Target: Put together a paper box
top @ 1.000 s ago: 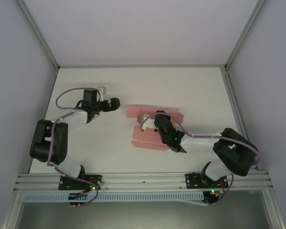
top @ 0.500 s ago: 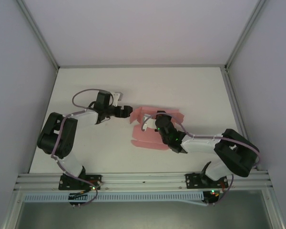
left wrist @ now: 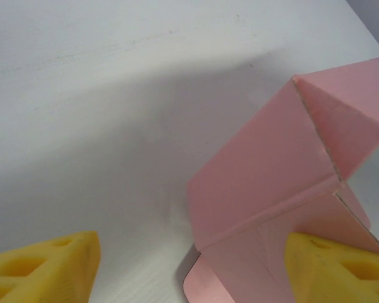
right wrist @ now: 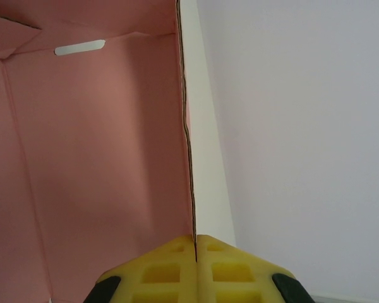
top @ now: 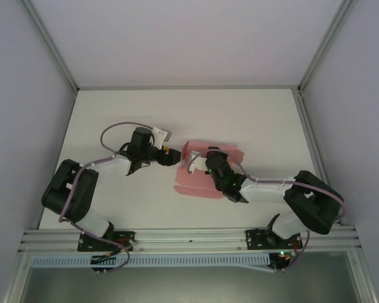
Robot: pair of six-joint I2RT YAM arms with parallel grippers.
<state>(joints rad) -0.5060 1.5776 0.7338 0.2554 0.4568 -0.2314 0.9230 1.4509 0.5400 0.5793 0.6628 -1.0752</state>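
Swinging in from the left part of the bench (top: 114,113) over the last second, the left hand (top: 171,155) now sits right at the left edge of the paper box (top: 199,186), where before it was well apart from it. The box's far-left flap, which lay flat and reached further left a second ago, is now drawn in, so the pink edge begins just beside the left hand's tips. The right hand (top: 192,163) has hardly shifted and lies over the far half of the card. The box itself rests near the middle of the bench, a little to the right, between the two hands, only partly folded. In the left wrist view a pink panel stands tilted up from a crease with a second panel angled off it. The left hand is spread wide: one yellow pad (left wrist: 44,265) hangs over bare bench, while the other overlaps the lower pink flap, though whether it touches cannot be told. In the right wrist view the right hand's pads are pressed together, pinching the thin edge of an upright pink wall, with a narrow slot (right wrist: 79,47) cut near the card's far end.
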